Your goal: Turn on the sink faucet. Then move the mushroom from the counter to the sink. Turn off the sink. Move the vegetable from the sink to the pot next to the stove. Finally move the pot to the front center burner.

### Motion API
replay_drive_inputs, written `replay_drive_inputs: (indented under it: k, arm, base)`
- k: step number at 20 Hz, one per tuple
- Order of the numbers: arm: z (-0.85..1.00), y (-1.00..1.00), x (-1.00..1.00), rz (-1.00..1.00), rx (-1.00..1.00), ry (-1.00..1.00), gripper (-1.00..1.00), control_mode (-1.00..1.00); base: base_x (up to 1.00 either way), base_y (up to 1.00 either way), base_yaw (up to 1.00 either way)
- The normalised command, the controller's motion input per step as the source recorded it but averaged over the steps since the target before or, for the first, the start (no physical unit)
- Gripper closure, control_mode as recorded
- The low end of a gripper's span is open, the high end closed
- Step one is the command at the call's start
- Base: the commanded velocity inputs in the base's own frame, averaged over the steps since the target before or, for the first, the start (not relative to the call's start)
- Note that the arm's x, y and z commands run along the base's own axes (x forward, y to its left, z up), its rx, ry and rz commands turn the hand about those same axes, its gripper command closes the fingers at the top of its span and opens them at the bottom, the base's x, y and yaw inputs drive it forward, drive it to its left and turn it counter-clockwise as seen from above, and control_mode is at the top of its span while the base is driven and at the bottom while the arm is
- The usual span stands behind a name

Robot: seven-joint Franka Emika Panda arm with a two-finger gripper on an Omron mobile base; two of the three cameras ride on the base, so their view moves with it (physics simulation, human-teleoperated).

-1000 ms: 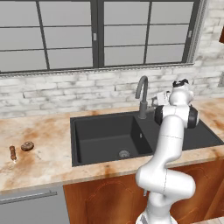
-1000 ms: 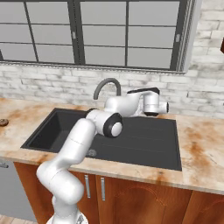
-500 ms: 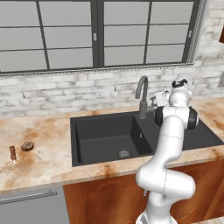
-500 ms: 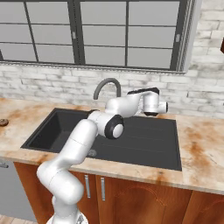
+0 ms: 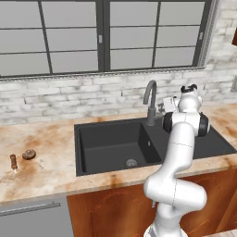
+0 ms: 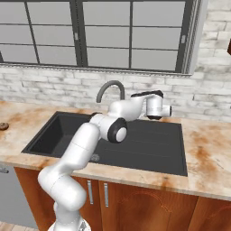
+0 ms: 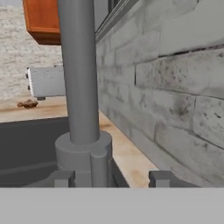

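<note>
Fingers (image 7: 111,178) stand apart on either side of the sink faucet (image 7: 81,87) base, not clamped on it. Far left on the surface (image 5: 51,157), the mushroom (image 5: 29,154) lies beside a dark stick (image 5: 13,161).

Jaws still open around the sink faucet (image 7: 81,87) base, arm moved slightly left, all else unmoved

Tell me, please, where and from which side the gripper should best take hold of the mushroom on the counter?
Probably by the mushroom's rounded cap, coming straight down from above with the fingers spanning its sides. It lies low on the flat counter, left of the sink, and a slim reddish-brown stick lies close on its left.
</note>
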Motion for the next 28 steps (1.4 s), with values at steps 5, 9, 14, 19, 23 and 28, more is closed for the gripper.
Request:
replay_drive_inputs:
  k: [5, 9, 14, 19, 23, 28]
  arm:
    - [0.00, 0.01, 0.00, -0.15, 0.00, 0.00, 1.00, -1.00]
    - [-0.06, 0.00, 0.00, -0.31, 0.00, 0.00, 1.00, -1.00]
    - [-0.11, 0.00, 0.00, -0.33, 0.00, 0.00, 1.00, -1.00]
    - [-0.12, -0.11, 0.06, -0.27, 0.00, 0.00, 1.00, -1.00]
    - [-0.13, -0.38, 0.16, -0.18, 0.00, 0.01, 1.00, -1.00]
    - [-0.20, -0.57, 0.20, -0.09, 0.00, 0.07, 1.00, -1.00]
  base:
    - [0.00, 0.00, 0.00]
    - [0.00, 0.00, 0.00]
    - [0.00, 0.00, 0.00]
    - [0.00, 0.00, 0.00]
    - [0.00, 0.00, 0.00]
    - [0.00, 0.00, 0.00]
